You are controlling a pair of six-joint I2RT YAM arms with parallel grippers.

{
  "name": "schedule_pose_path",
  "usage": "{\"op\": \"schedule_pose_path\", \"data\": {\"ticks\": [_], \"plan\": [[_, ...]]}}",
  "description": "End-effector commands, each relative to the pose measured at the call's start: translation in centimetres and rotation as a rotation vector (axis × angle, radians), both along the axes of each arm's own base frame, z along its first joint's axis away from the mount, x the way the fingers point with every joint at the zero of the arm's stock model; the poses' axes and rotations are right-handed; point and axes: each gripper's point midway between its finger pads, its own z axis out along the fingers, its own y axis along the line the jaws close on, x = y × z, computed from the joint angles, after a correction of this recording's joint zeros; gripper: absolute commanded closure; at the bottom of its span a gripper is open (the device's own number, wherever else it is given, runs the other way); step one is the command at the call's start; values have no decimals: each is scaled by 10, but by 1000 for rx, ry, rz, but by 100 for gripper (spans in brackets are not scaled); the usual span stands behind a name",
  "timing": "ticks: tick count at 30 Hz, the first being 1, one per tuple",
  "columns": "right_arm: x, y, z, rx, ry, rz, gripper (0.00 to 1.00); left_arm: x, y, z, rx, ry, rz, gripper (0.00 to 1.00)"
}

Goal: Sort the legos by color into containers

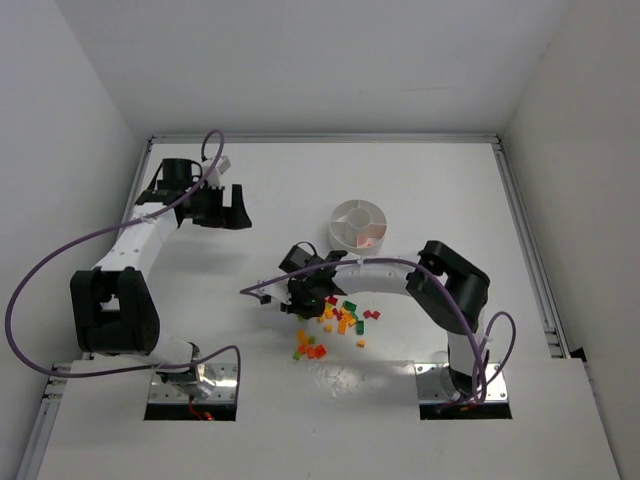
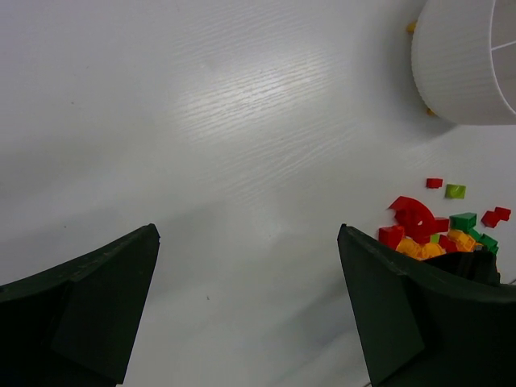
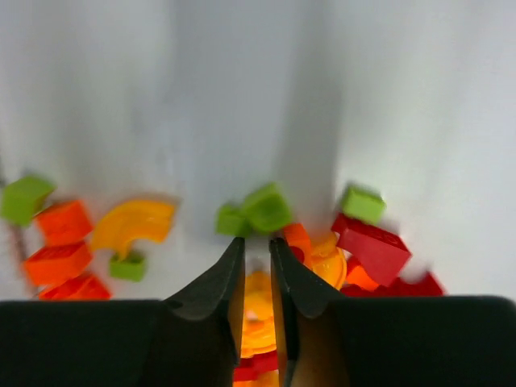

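Note:
The legos [image 1: 340,318] lie in a loose pile of red, orange, yellow and green on the table, below the round white divided dish [image 1: 337,216]. My right gripper [image 1: 305,300] hangs over the pile's left edge. In the right wrist view its jaws [image 3: 256,239] stand a narrow slit apart, just short of a green brick [image 3: 266,208]. A yellow round piece [image 3: 258,314] shows through the gap, and nothing is pinched at the tips. A red brick [image 3: 372,248] lies to the right. My left gripper [image 1: 235,210] is wide open and empty at the far left [image 2: 247,230].
The left wrist view shows the dish's outer wall [image 2: 459,64] at top right and the pile [image 2: 427,230] behind its right finger. A metal rail [image 1: 525,240] runs along the table's right edge. The arm bases sit at the near edge.

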Motion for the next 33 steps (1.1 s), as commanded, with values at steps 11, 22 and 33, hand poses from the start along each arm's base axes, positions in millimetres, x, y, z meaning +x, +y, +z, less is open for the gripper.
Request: {"op": "schedule_pose_path", "data": {"ticks": [11, 22, 33], "plan": [[-4, -50, 24, 4, 63, -29, 65, 10, 13, 18, -7, -69, 27, 1], [-46, -42, 49, 75, 210, 56, 56, 3, 10, 11, -18, -46, 8, 1], [-48, -40, 65, 146, 133, 198, 49, 0, 8, 14, -26, -46, 3, 1]]}}
